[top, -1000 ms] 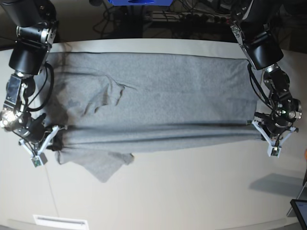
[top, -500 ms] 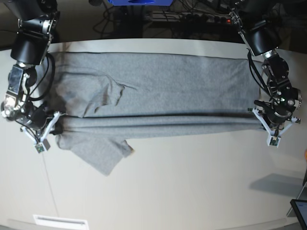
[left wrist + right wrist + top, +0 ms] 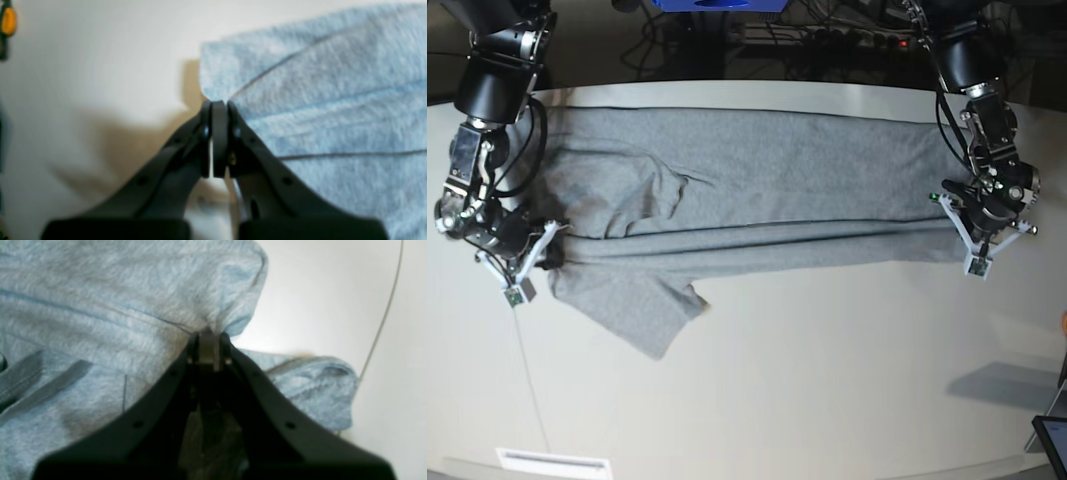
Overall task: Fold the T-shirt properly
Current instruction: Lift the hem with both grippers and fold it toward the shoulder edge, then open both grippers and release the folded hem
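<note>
T-shirt (image 3: 757, 190): your left gripper (image 3: 215, 106) and right gripper (image 3: 208, 336), both clamped on its near edge, have carried it back—lengthwise fold nearly laid.

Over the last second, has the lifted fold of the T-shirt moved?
Yes. The T-shirt's fold, pinched by both grippers, has travelled toward the table's far edge; more bare table shows in front.

Your work surface was a pale cream table (image 3: 827, 400), matte and evenly lit. Behind its far edge you had dark floor with tangled cables (image 3: 827, 45) and a blue object (image 3: 717, 5). A white label (image 3: 552, 463) lay at the near edge.
</note>
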You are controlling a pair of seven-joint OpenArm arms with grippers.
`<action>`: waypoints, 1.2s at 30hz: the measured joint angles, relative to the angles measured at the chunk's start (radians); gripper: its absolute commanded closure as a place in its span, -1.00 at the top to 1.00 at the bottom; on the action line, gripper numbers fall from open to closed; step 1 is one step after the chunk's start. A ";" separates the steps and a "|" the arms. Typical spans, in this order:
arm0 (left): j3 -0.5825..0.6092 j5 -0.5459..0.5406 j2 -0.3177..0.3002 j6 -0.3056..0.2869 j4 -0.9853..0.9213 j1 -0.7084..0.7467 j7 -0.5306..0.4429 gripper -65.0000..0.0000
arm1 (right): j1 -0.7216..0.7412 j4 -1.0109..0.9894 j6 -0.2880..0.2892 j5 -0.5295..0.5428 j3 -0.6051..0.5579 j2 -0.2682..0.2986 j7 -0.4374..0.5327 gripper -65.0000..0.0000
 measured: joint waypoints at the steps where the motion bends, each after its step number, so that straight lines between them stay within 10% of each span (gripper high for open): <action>1: 0.000 0.002 0.000 0.000 0.000 0.004 0.000 -1.00 | 0.000 0.000 0.000 0.000 0.000 0.000 0.000 -0.99; 7: 0.014 0.007 -0.010 0.000 0.000 0.008 0.000 -0.99 | 0.000 0.010 0.000 0.002 0.000 0.000 -0.024 -0.77; 14: 0.006 0.011 -0.016 0.002 0.006 0.006 0.045 -0.25 | -0.051 0.190 -0.123 -0.022 0.002 0.002 -0.072 -0.25; 27: -0.013 0.010 -0.079 0.001 0.268 -0.023 0.169 -0.21 | -0.063 0.449 -0.180 -0.013 -0.002 0.003 -0.137 -0.15; 36: -0.251 0.014 -0.081 0.003 0.296 -0.059 0.251 -0.22 | 0.084 0.348 -0.112 -0.002 -0.129 -0.005 -0.127 -0.16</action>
